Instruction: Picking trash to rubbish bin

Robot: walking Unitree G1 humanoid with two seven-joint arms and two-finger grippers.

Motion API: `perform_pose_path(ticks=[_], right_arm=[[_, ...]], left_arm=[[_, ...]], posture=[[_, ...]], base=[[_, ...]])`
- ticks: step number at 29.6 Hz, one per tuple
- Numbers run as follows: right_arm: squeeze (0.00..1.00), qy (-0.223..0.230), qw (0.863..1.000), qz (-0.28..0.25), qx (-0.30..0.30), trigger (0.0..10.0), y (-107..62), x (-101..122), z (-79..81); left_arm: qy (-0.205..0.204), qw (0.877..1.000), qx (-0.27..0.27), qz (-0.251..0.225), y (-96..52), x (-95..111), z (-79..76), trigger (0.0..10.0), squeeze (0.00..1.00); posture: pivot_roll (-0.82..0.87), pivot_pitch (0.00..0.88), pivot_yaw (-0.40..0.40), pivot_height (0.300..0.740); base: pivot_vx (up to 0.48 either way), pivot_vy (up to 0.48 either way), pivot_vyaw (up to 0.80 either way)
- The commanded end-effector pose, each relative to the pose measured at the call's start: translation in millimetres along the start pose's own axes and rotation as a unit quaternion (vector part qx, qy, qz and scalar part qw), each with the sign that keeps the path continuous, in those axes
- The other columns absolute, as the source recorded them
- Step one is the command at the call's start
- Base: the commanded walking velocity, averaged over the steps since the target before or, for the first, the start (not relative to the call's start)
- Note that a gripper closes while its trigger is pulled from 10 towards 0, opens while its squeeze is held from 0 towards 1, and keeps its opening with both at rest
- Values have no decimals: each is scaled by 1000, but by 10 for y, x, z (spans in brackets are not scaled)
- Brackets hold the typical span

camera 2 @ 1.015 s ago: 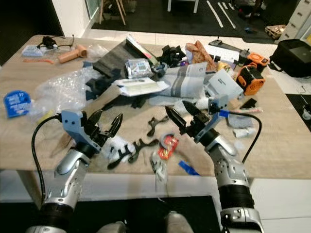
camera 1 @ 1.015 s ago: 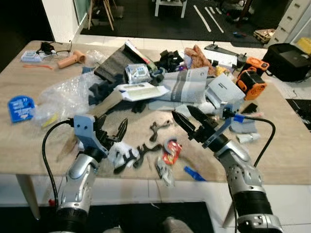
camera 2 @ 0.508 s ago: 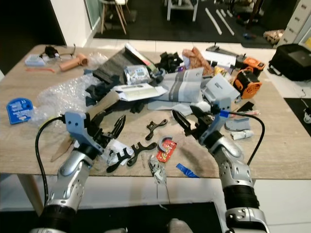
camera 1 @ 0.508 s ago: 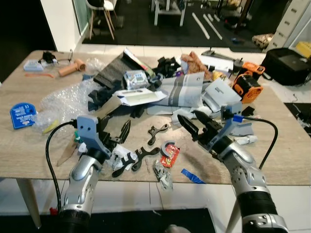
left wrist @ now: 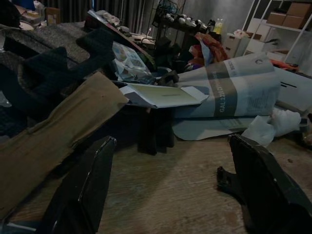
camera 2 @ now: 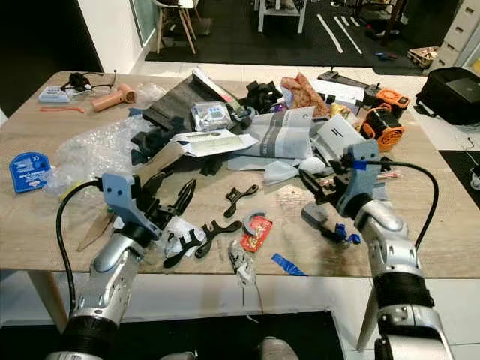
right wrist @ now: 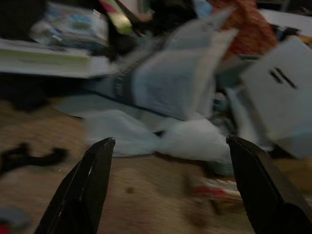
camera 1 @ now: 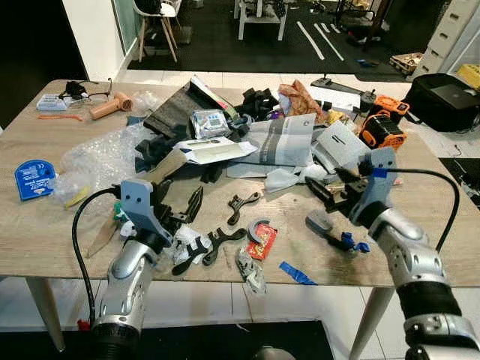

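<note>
Wooden table (camera 1: 45, 217) is heaped with trash: clear bubble wrap (camera 1: 101, 157), a grey-striped paper bag (camera 1: 289, 141), a red wrapper (camera 1: 264, 240) and black foam pieces (camera 1: 217, 244) near the front edge. Left gripper (camera 1: 180, 210) hovers over white crumpled plastic (camera 1: 184, 238), jaws apart. Right gripper (camera 1: 321, 189) hangs above the table by a white tissue (right wrist: 192, 139), just beyond a grey and blue tool (camera 1: 330, 231), fingers spread wide

Silver arms (black cables looping), blue wrist mounts, long black fingers (camera 1: 193, 204).
</note>
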State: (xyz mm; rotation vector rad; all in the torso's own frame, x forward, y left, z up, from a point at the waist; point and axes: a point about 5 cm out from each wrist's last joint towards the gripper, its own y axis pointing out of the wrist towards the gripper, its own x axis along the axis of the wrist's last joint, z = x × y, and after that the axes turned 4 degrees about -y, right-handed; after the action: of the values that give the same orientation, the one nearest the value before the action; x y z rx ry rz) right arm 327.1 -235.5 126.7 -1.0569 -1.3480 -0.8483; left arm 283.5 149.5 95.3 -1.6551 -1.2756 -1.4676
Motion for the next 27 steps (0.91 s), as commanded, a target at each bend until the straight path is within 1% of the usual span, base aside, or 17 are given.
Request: perform_pose_path(ticks=[1, 4, 6, 8, 12, 17, 18, 19, 23, 26, 27], right_arm=[[0, -4, 1000, 12, -27, 10000, -1, -15, -77], [0, -7, 998, 22, -54, 10000, -8, -20, -152], [0, -9, 998, 27, -61, 10000, -11, -23, -174], [0, -15, 996, 40, -79, 10000, -23, -22, -233], [0, -26, 995, 37, -91, 10000, -21, 82, -290], [0, -37, 992, 27, -115, 10000, -20, 227, -383], [0, -37, 992, 27, -115, 10000, -20, 227, -383], [0, -35, 991, 24, -127, 10000, -19, 295, -426], [0, -36, 989, 22, -145, 10000, -26, 377, -480], [0, -30, 986, 33, -161, 10000, -43, 411, -531], [0, -17, 982, 63, -176, 10000, -85, 420, -607]], left_arm=[[-1, 1000, -8, 8, -18, -19, -2, 10000, 0], [-6, 1000, -21, 11, -27, -24, -20, 10000, 0], [-7, 1000, -20, 11, -28, -24, -20, 10000, 0], [-8, 1000, -19, 10, -29, -24, -19, 10000, 0], [-9, 1000, -19, 9, -30, -22, -19, 10000, 0], [-12, 1000, -17, 5, -33, -18, -18, 10000, 0], [-12, 1000, -17, 5, -33, -18, -18, 10000, 0], [-12, 1000, -18, 4, -34, -14, -19, 10000, 0], [-11, 1000, -19, 2, -39, -4, -19, 10000, 0], [-6, 1000, -23, -2, -43, 12, -20, 10000, 0], [18, 999, -36, -13, -51, 61, -23, 10000, 0]], posture=[[-70, 0, -33, 740], [-70, 0, -33, 740], [-70, 0, -33, 740], [-70, 0, -33, 740], [-70, 0, -33, 740], [-70, 0, -33, 740], [-70, 0, -33, 740], [-70, 0, -33, 740], [-74, 0, -31, 740], [-74, 0, -31, 740], [-74, 0, -31, 740]], base=[[0, 0, 0], [0, -207, 0], [0, -461, 0], [0, -461, 0], [0, -413, 0], [0, 0, 0], [0, 0, 0], [0, 0, 0], [0, 0, 0], [0, 0, 0], [0, 0, 0]])
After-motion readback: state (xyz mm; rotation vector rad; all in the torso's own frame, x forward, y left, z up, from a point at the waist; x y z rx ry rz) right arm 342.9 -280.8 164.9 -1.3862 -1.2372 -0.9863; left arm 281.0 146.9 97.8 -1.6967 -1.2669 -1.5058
